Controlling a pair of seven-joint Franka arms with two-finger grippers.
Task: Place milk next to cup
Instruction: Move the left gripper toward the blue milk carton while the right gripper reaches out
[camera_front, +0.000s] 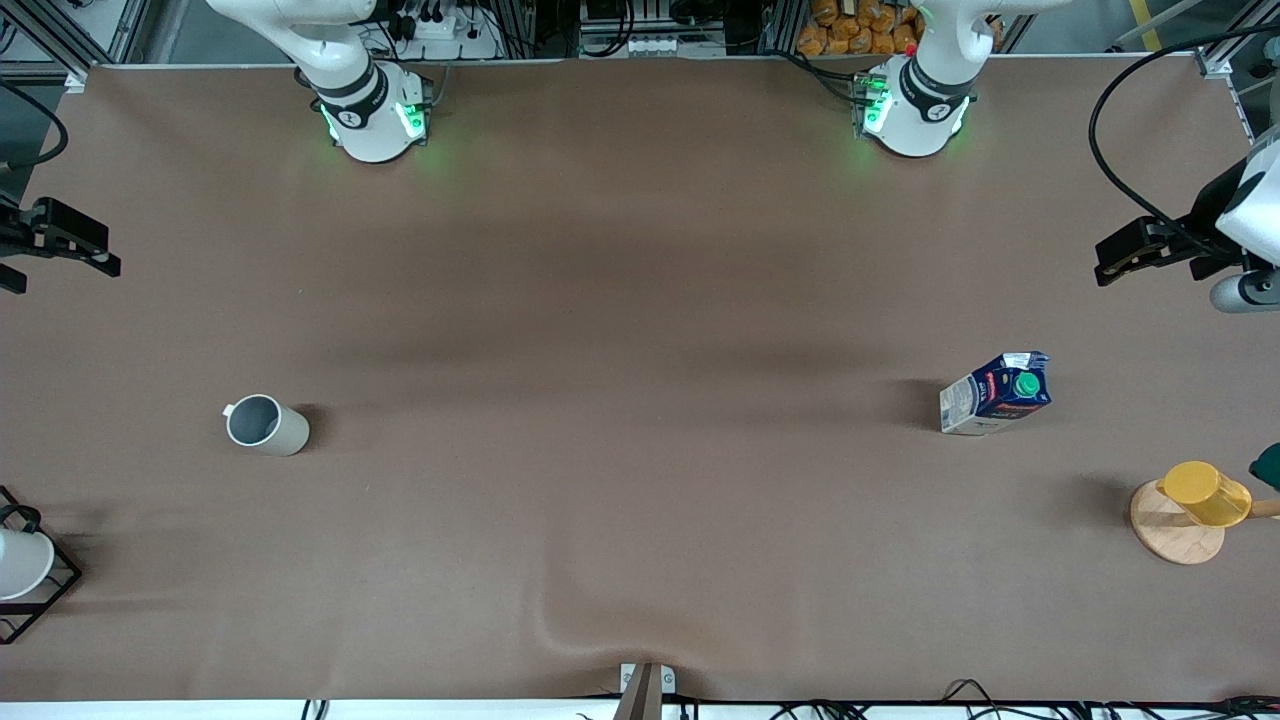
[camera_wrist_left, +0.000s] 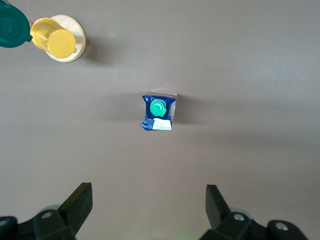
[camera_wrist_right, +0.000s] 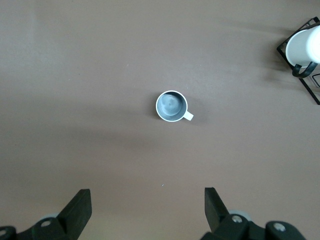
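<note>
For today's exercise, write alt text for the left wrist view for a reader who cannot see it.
The milk stands upright on the brown table, under the open left gripper. A yellow cup sits tipped on a round wooden stand.

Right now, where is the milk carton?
The milk stands on the table toward the left arm's end, far from the cup, a little farther from the front camera than the yellow cup.

Milk (camera_wrist_left: 159, 112): upright, frame centre.
Yellow cup (camera_wrist_left: 53, 39): on wooden disc (camera_wrist_left: 75, 47), upper left.
Left gripper (camera_wrist_left: 149, 206): fingers spread, bottom edge.
</note>
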